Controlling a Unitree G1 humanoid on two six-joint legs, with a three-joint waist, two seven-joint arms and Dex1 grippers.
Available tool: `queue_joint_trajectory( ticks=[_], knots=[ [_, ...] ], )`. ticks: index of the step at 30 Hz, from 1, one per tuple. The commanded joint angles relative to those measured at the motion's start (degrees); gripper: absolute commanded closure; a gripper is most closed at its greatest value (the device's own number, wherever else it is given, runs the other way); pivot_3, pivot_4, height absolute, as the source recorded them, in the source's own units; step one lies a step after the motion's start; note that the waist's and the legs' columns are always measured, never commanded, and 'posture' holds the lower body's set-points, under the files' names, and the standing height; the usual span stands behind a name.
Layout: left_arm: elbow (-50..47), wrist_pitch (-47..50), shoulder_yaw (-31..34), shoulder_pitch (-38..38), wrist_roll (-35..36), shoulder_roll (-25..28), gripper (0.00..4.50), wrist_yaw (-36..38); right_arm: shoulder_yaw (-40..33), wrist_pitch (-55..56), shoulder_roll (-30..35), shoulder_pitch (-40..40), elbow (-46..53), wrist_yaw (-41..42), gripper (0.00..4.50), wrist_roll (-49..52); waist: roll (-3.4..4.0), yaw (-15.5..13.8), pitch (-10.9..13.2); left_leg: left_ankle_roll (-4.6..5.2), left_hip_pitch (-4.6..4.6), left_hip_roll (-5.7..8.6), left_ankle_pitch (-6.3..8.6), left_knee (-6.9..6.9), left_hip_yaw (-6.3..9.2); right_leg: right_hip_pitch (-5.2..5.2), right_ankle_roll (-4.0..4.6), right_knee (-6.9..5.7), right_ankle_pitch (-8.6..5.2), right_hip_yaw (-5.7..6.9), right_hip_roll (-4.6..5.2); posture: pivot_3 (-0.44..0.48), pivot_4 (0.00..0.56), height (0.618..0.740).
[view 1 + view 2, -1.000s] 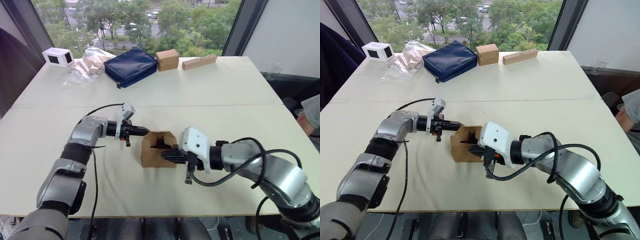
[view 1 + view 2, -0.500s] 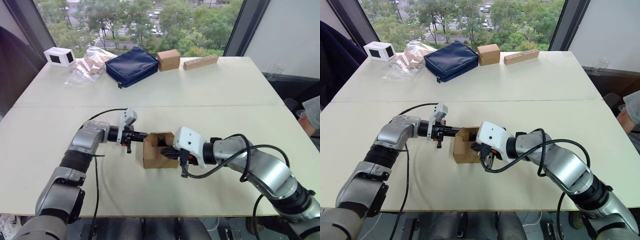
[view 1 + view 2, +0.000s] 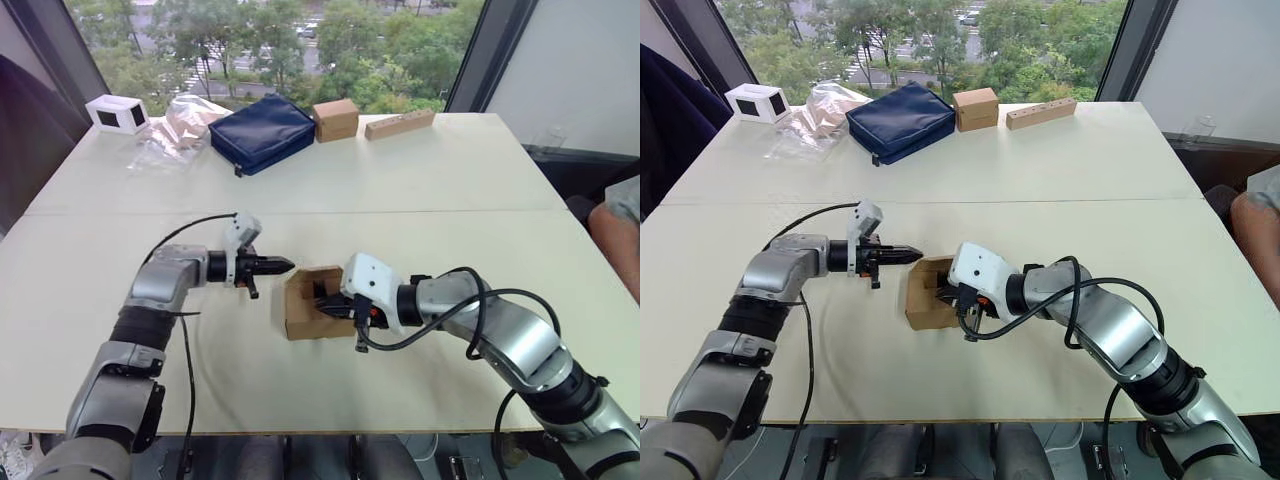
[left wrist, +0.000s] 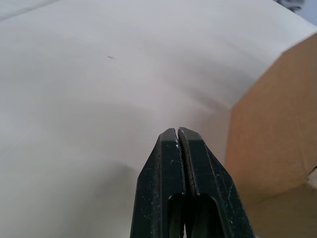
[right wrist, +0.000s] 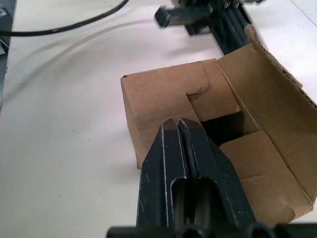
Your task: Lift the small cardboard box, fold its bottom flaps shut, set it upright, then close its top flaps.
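Observation:
The small cardboard box (image 3: 300, 318) stands at the middle of the near table, its open end facing up. In the right wrist view that end's flaps (image 5: 218, 99) are partly folded inward over a dark gap; I cannot tell if they are the bottom flaps or the top flaps. My right gripper (image 5: 178, 122) is shut, its tip against these flaps at the box's opening (image 3: 322, 300). My left gripper (image 3: 286, 265) is shut and empty, pointing at the box's upper far-left corner, just off the box wall (image 4: 270, 129).
Along the far edge stand a white box (image 3: 117, 112), a clear plastic bag (image 3: 172, 128), a navy pouch (image 3: 262, 131), a tidy brown box (image 3: 335, 118) and a long thin cardboard box (image 3: 398, 123). A person's arm (image 3: 615, 235) shows at the right edge.
My right gripper has pushed leftward, deeper against the box's open end. My left gripper's tip is almost where it was. The box has barely shifted.

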State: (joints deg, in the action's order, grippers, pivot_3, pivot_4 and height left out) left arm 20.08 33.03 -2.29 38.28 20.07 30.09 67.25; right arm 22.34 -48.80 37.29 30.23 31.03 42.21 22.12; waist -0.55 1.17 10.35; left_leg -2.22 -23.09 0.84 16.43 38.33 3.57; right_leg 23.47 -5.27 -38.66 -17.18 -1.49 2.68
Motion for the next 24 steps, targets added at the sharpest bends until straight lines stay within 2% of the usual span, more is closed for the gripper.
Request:
queue_joint_trajectory(
  ticks=[1,4,7,11,17,24],
  knots=[
    [-17.32,9.25,5.17,-4.54,8.44,5.33,4.48,1.11,-2.25,1.39,-0.40,0.97,-0.29,0.80,4.50,-0.13,0.00,0.23,0.00,0.00,-0.02,-0.03,0.00,-0.01,0.00,0.03,0.00,0.00,0.00,0.00,-0.01,0.000,0.150,0.740],
    [-29.49,15.94,6.77,-11.14,14.45,9.34,4.48,1.19,-2.25,2.14,-0.51,1.04,-1.23,1.48,4.50,-0.45,0.04,0.08,-0.02,-0.01,0.00,-0.08,0.00,-0.05,0.00,0.03,0.00,0.00,0.00,-0.03,0.08,0.000,0.150,0.740],
    [-33.82,19.01,8.72,-14.29,17.93,9.52,4.48,-1.64,-1.95,2.65,-0.64,1.16,-1.85,2.37,4.50,-0.69,0.04,-0.57,-0.02,-0.03,0.06,-0.07,-0.01,-0.03,0.02,-0.07,0.00,0.01,0.00,-0.01,0.10,0.000,0.150,0.740],
    [-38.52,20.47,7.75,-18.62,20.04,9.02,4.48,-4.40,-1.46,3.70,-0.94,1.29,-2.97,3.34,4.50,-1.24,0.03,-0.35,-0.03,-0.02,0.06,-0.05,-0.01,-0.02,0.02,-0.10,0.00,0.06,0.00,0.00,0.10,0.000,0.150,0.740],
    [-40.53,19.39,4.04,-19.69,19.61,8.73,4.48,-6.32,-1.55,4.09,-1.30,1.82,-3.55,4.01,4.50,-1.85,0.03,-0.36,-0.03,-0.03,0.06,-0.06,-0.01,-0.03,0.02,-0.10,0.00,0.05,0.00,0.01,0.09,0.000,0.150,0.740],
    [-36.85,15.12,0.89,-19.13,16.27,8.67,4.48,-7.12,-2.86,3.35,-1.24,2.06,-2.43,4.51,4.50,-0.99,0.03,-0.33,-0.03,-0.03,0.08,-0.07,-0.01,-0.05,0.02,-0.09,0.01,0.06,0.00,0.01,0.06,0.000,0.150,0.740]
  ],
)
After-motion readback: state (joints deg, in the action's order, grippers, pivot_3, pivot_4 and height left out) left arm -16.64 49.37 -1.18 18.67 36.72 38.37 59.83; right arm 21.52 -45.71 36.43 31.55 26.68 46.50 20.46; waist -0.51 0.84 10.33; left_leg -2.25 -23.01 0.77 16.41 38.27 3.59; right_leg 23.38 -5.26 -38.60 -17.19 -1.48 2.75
